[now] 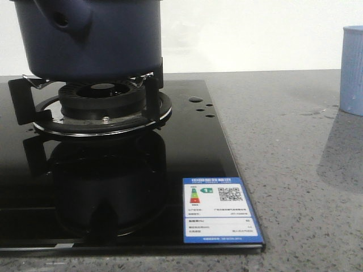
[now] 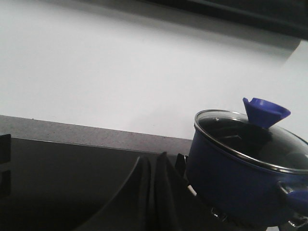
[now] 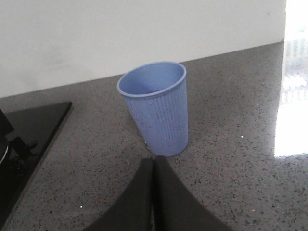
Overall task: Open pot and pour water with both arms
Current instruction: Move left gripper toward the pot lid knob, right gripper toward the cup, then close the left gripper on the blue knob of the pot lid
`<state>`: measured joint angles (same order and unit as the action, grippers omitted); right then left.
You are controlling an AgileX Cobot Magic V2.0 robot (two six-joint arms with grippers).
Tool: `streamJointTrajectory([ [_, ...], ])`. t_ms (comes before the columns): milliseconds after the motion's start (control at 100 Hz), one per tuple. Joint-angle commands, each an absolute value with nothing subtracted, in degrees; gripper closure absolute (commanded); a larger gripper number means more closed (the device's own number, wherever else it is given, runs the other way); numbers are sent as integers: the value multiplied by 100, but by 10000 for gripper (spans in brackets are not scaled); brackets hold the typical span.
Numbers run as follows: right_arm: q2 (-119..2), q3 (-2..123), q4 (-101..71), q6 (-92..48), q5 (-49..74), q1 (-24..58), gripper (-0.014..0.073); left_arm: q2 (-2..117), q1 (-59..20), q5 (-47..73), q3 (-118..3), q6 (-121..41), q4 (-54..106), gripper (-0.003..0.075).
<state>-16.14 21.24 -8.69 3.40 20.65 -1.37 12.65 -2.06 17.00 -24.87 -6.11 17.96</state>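
Two end effectors, each with fingers pressed together, grip nothing. The dark blue pot (image 1: pixel 88 37) sits on the burner grate (image 1: pixel 96 105) of a black glass stove (image 1: pixel 170 187), lid (image 2: pixel 252 139) on (blue knob upright), just beside the left end effector (image 2: pixel 151 192). The right end effector (image 3: pixel 153 192) is near a pale blue cup (image 3: pixel 156 108) on the grey bench (image 1: pixel 295 170).

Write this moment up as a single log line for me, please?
pot: on stove burner, glass lid on | cup: upright on counter, apart | left gripper: shut, empty | right gripper: shut, empty, near cup
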Motion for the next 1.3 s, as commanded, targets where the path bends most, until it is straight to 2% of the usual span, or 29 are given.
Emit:
streamJointTrajectory([
  [0,-2152,2617,-721,240,1846,25,655,1689,-389,1456,-2952,-821,1788,736],
  [240,-2759,2972,-553,0,1870,714,652,2418,-1214,1307,-3345,-1108,1827,733],
  [310,-2820,2997,-553,0,1791,827,619,2622,-1443,1203,-3423,-1108,1827,693],
  [400,-2844,3006,-553,0,1705,896,498,2866,-1743,830,-3433,-1108,1827,542],
  [530,-2844,3006,-553,0,1693,896,200,3232,-2106,300,-3433,-1108,1827,219],
  [600,-2844,3006,-553,0,1681,896,86,3443,-2291,0,-3433,-1108,1827,134],
  [650,-2844,3006,-553,0,1681,896,60,3616,-2413,-201,-3433,-1108,1827,132],
  [840,-2844,3006,-553,0,1681,896,60,4445,-2826,-916,-3536,-1108,1827,188],
  [1030,-2844,3006,-553,0,1681,896,60,5389,-3041,-1427,-3903,-1098,1827,186],
  [1290,-2844,3006,-576,0,1681,896,60,6460,-3041,-1601,-4589,-1098,1813,145],
])
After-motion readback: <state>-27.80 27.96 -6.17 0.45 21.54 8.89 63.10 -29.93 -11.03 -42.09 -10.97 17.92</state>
